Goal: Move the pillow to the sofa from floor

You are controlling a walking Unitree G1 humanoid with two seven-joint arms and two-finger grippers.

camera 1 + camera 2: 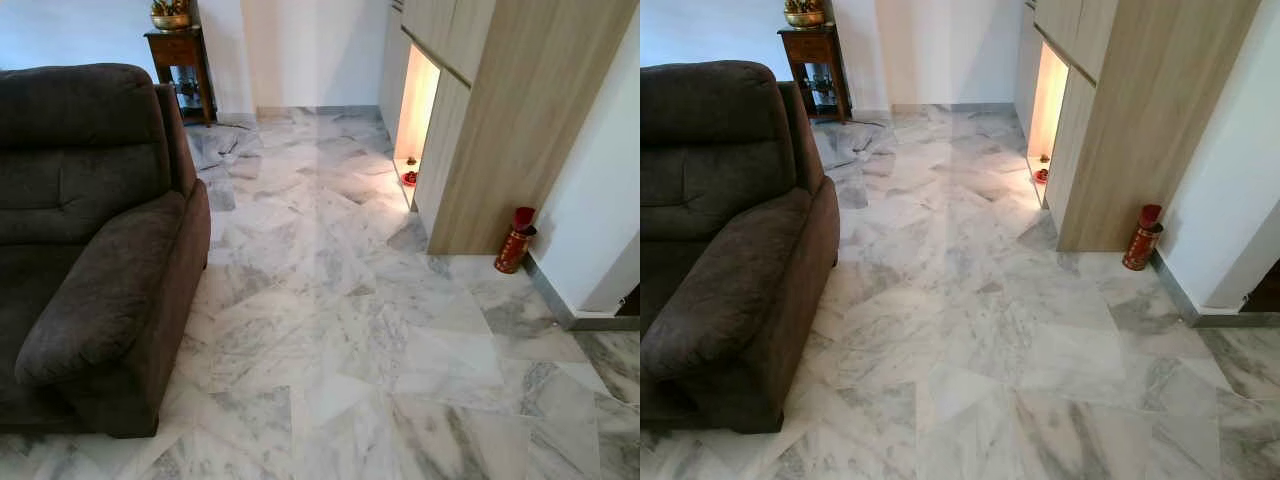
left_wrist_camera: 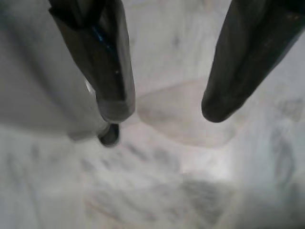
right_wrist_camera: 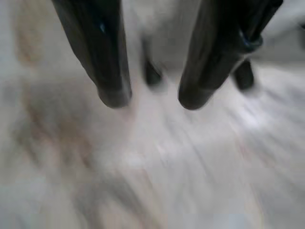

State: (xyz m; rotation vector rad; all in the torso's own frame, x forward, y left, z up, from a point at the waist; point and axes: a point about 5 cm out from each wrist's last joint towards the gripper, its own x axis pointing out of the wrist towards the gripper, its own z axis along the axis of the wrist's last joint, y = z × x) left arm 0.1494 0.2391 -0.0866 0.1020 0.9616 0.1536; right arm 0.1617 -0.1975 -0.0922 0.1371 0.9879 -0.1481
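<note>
1. In the head views we are facing a marble floor (image 1: 340, 330) with the brown sofa (image 1: 90, 240) on our left; the pillow's whereabouts we cannot tell.
2. The left gripper (image 2: 164, 107) is hanging over floor, fingers spread wide, empty.
3. The right gripper (image 3: 150, 98) is hanging parted, empty, blurred.
4. We are well clear of the red canister (image 1: 515, 242) while searching.

The right claw (image 3: 147, 98) hangs over a blurred, pale marble floor (image 3: 157, 167), its two black fingers (image 3: 102, 62) spread apart with nothing between them. Beyond the fingertips, two dark blurred shapes (image 3: 244, 75) stand on the floor.
</note>
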